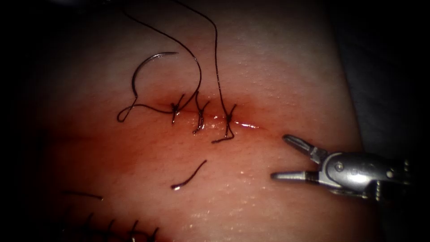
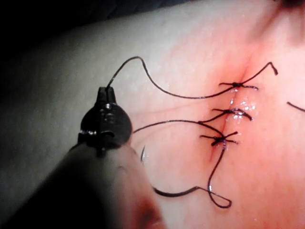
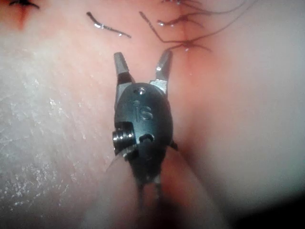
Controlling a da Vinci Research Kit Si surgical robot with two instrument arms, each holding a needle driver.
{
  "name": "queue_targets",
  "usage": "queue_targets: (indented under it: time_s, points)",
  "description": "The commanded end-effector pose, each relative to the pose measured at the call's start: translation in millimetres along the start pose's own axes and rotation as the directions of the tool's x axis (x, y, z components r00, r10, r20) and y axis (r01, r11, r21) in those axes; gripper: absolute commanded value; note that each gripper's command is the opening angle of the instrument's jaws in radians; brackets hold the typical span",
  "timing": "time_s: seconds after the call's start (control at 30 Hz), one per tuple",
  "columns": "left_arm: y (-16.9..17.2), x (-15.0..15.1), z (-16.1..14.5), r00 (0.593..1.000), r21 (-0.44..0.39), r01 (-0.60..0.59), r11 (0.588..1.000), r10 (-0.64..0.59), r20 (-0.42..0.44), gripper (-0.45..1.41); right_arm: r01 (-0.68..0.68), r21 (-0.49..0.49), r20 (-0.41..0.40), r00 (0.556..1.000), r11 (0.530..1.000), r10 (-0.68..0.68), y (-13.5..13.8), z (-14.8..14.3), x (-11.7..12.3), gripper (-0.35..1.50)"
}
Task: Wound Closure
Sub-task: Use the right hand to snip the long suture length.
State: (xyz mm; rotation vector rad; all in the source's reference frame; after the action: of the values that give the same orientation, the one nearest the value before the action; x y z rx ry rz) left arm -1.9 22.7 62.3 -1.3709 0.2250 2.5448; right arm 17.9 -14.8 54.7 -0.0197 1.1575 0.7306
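While our needle (image 1: 145,67) lies free on the tissue (image 1: 277,76), both tools wait.
Our right tool (image 1: 282,157) gapes wide, empty, right of the cut (image 1: 215,117); our left tool (image 2: 106,93) pinches thread (image 2: 157,88).

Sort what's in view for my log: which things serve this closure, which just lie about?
In the job: curved steel needle, lying free on pale pork tissue by the red cut's left end; thin black thread, held by shut left claw; three knotted stitches; right claw, open, empty.
Lying about: two short cut thread ends; separate dark stitch row.
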Motion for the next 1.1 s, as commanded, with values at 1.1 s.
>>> queue_targets:
  time_s: [1.1]
  points:
    - [3.0,11.6,-6.7,0.992,0.058,-0.087,0.995,0.092,-0.087,-0.45,-0.104,-0.222,0.194,0.97,0.969,0.148,0.7,15.5,-3.0,1.31]
